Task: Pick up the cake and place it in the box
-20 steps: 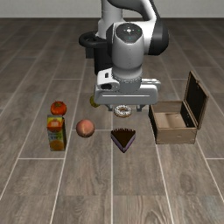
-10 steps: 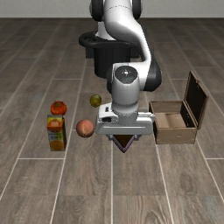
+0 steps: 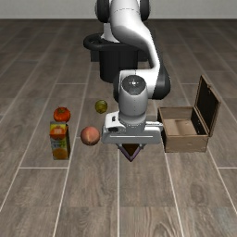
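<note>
Cake (image 3: 132, 154) on floor, directly under gripper (image 3: 130, 145), dark tip peeking out at 6 o'clock. Wedge axis seems to run 12–6, point toward 6. Arm bent forward, wrist vertical, hand low over cake. Grip state: cannot tell, hand hides it. Box (image 3: 182, 141) open, near, at 2 o'clock from cake.

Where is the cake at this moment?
In the exterior view, the cake lies under the gripper, between the peach and the open wooden box.
</note>
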Robot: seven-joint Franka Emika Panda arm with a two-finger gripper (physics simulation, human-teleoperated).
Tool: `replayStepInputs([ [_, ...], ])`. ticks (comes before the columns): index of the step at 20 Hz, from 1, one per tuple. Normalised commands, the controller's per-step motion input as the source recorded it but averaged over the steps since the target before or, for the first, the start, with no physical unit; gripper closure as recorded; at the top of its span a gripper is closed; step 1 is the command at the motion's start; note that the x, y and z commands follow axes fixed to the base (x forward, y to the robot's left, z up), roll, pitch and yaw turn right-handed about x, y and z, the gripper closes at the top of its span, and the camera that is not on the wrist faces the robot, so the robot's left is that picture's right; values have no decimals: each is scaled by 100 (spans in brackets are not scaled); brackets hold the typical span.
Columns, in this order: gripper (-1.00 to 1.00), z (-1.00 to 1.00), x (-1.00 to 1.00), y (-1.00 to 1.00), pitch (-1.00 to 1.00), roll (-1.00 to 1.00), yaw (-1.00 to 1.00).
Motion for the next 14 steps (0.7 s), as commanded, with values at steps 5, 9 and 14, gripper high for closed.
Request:
replayStepInputs([
  [5, 100, 0, 0, 0, 0, 0, 0],
  [9, 100, 25, 0, 0, 0, 0, 0],
  [14, 100, 100, 0, 0, 0, 0, 0],
])
